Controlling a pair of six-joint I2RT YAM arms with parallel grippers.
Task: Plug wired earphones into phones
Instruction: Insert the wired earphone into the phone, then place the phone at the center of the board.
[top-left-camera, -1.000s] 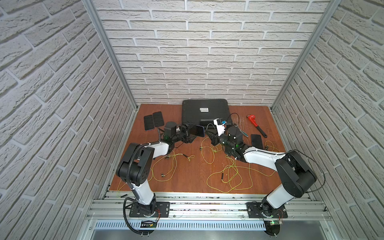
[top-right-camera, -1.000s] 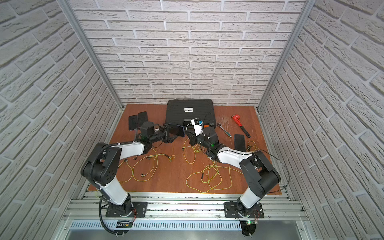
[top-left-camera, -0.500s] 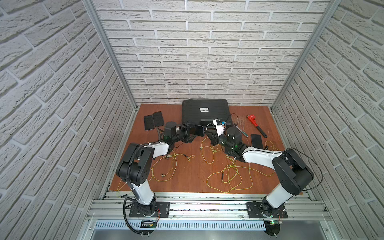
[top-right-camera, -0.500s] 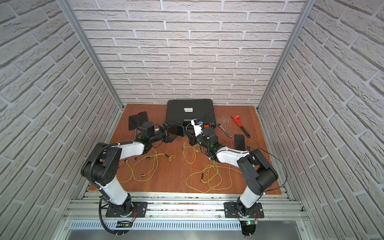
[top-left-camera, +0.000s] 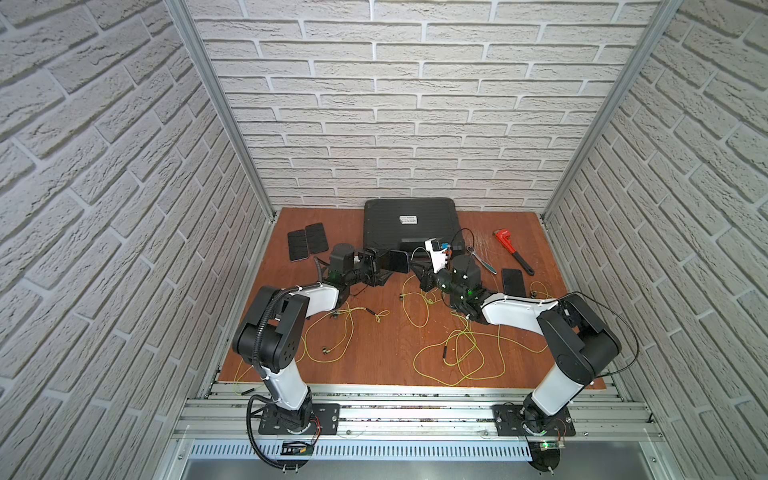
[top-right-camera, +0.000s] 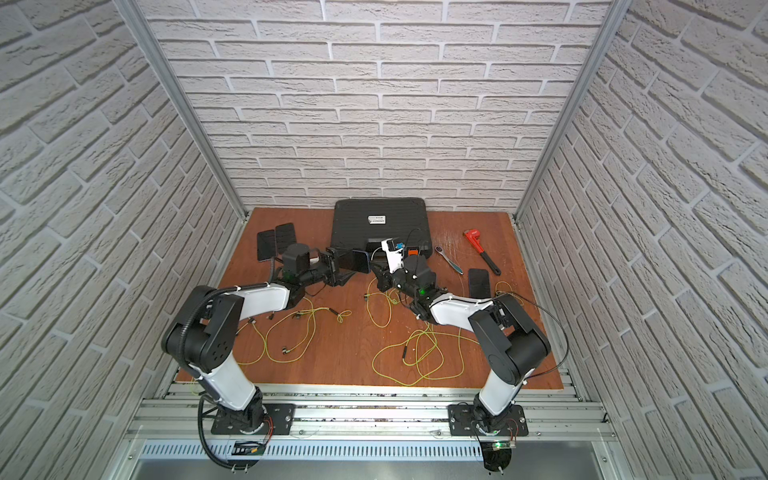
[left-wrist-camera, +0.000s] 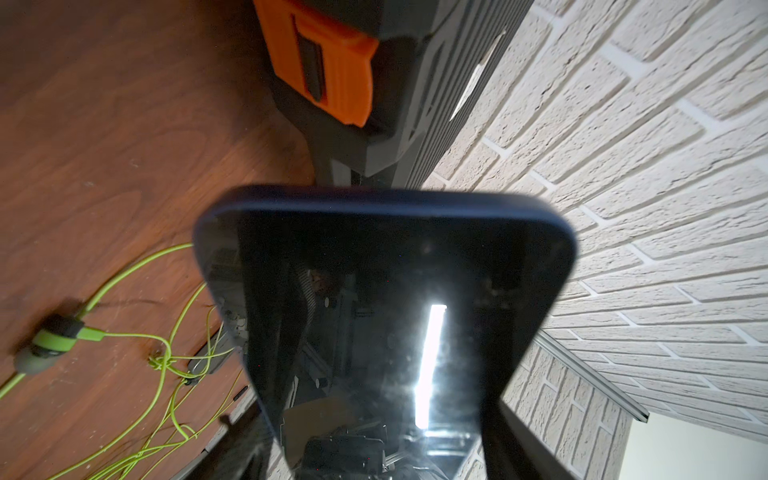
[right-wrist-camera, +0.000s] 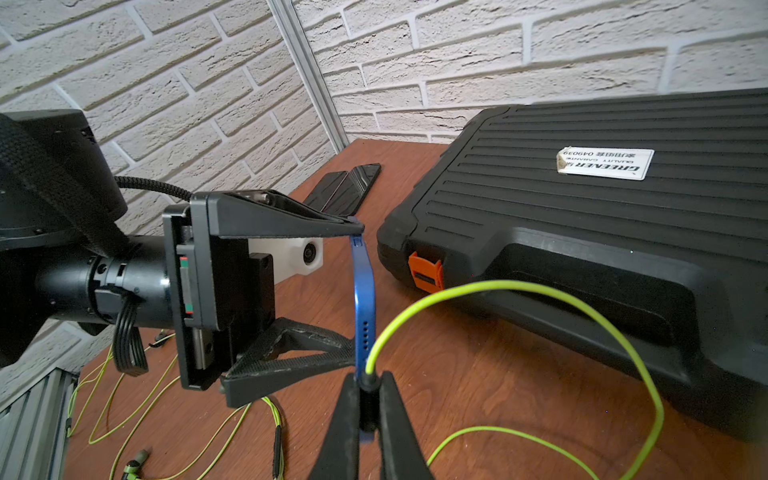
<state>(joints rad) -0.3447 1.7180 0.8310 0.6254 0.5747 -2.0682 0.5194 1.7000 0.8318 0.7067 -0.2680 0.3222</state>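
Grips a blue-edged phone across its width in the left gripper, lifted off the table just at 6 o'clock of the black case. Pinches the dark plug of a yellow-green cord in the right gripper, closed tight, right at the phone's end edge; cannot tell whether seated. Flat on the table: two more phones at 10 o'clock, a fourth phone at 2 o'clock.
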